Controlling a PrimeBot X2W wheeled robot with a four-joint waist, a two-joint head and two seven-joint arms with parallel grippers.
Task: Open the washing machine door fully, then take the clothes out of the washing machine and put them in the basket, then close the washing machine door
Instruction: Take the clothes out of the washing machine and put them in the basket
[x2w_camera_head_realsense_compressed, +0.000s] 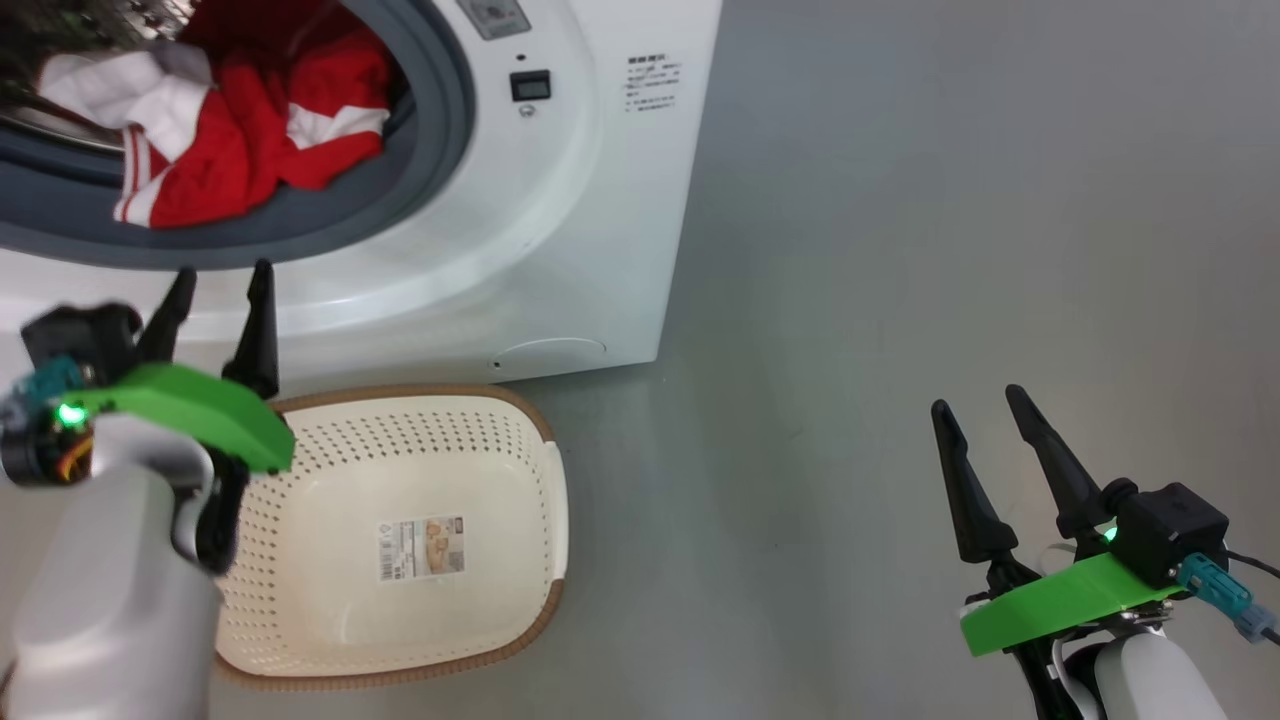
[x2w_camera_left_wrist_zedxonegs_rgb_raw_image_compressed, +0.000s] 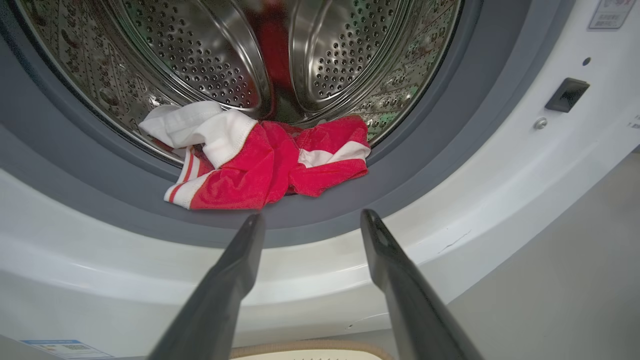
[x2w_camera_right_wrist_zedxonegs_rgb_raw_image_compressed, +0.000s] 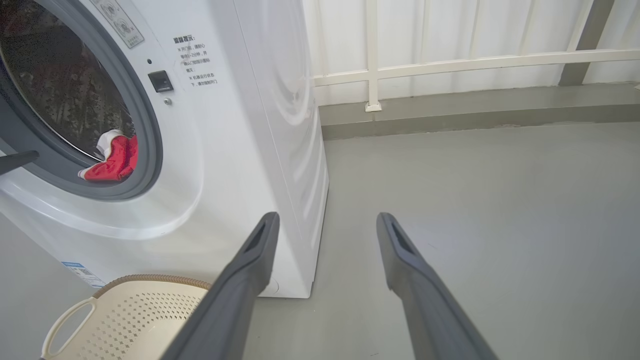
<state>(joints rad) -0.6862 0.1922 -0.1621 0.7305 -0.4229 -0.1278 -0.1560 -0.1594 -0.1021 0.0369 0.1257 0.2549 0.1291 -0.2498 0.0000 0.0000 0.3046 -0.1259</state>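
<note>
Left wrist view looks straight into the washing machine (x2w_camera_left_wrist_zedxonegs_rgb_raw_image_compressed: 500, 165), where the clothes (x2w_camera_left_wrist_zedxonegs_rgb_raw_image_compressed: 250, 170) lie as one small red and white bundle at the bottom front of the steel drum (x2w_camera_left_wrist_zedxonegs_rgb_raw_image_compressed: 200, 50), with the near edge spilling onto the grey seal (x2w_camera_left_wrist_zedxonegs_rgb_raw_image_compressed: 425, 150). The left tool (x2w_camera_left_wrist_zedxonegs_rgb_raw_image_compressed: 312, 216) hangs just short of that seal, its fingers spread apart with nothing between them, aimed at the bundle. The right tool (x2w_camera_head_realsense_compressed: 975, 398) is also spread and empty, well off over the bare floor. With the mouth uncovered, I'd judge the job in hand is the reach for the clothes. The bundle's long axis runs side to side across the mouth, white striped end to the left in this view and red end to the right. The fingers would best go in over the seal's lip and straddle the thick red middle across that axis, then close deep enough to gather several folds. Lifting clear of the lip before drawing back should stop the fabric dragging on the rubber. The basket (x2w_camera_head_realsense_compressed: 320, 470) sits on the floor right at the machine's foot, below the opening, so the carry is short.
</note>
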